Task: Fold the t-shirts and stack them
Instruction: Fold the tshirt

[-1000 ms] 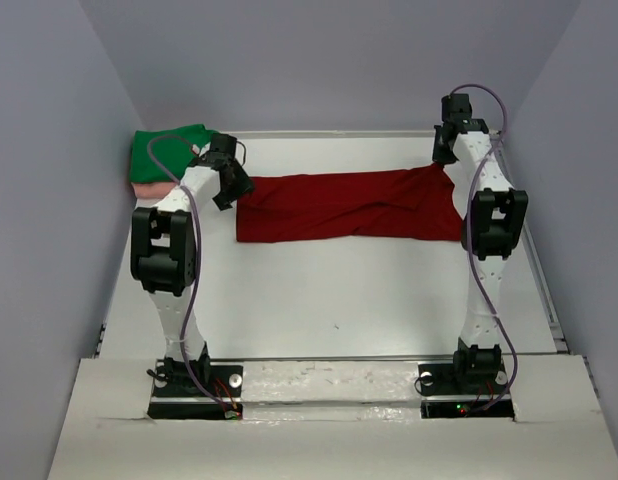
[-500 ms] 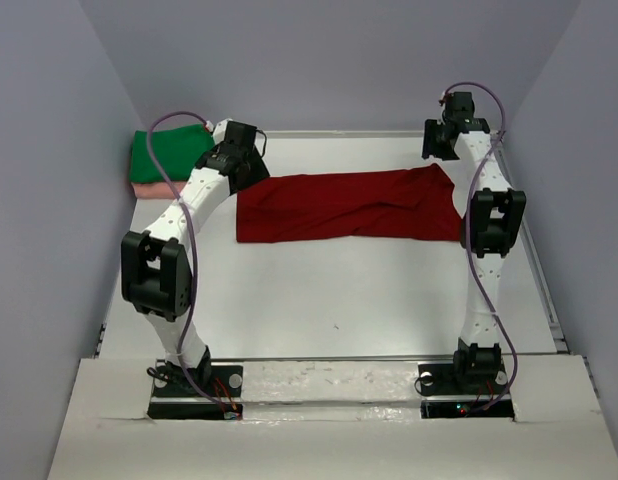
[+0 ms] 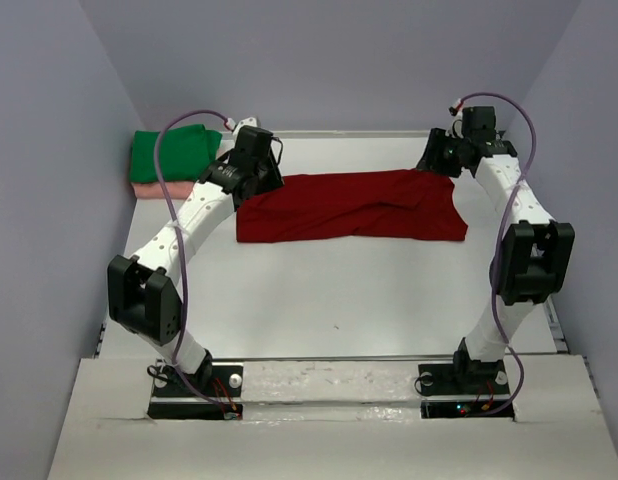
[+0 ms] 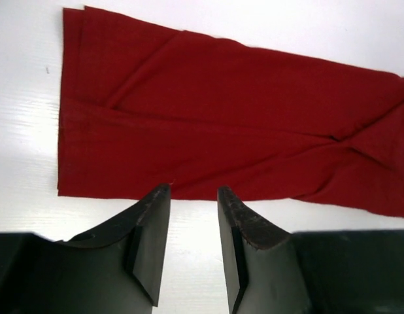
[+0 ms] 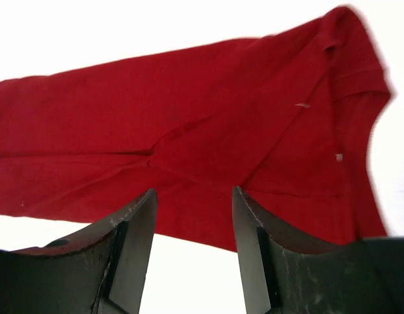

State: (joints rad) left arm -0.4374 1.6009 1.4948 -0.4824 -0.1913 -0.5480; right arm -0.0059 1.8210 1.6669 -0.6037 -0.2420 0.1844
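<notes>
The dark red t-shirt [image 3: 349, 205] lies on the table folded into a long strip running left to right. My left gripper [image 3: 261, 176] hovers at the strip's far left end. In the left wrist view it [image 4: 193, 193] is open, with bare table between the fingers and the red t-shirt [image 4: 221, 111] just beyond the tips. Over the far right corner my right gripper [image 3: 437, 160] hangs, and it [image 5: 194, 196] is open and empty above the red t-shirt [image 5: 189, 118]. The green t-shirt [image 3: 169, 152] lies folded on the pale pink one [image 3: 149, 188] at the back left.
The white table [image 3: 339, 300] is boxed in by grey walls on the left, back and right. The folded stack sits in the back left corner against the left wall. Both arm bases stand at the near edge.
My right gripper has let go of the red shirt's far right corner, which now lies flat, and its elbow has swung right. My left gripper has moved right, to the shirt's far left end.
</notes>
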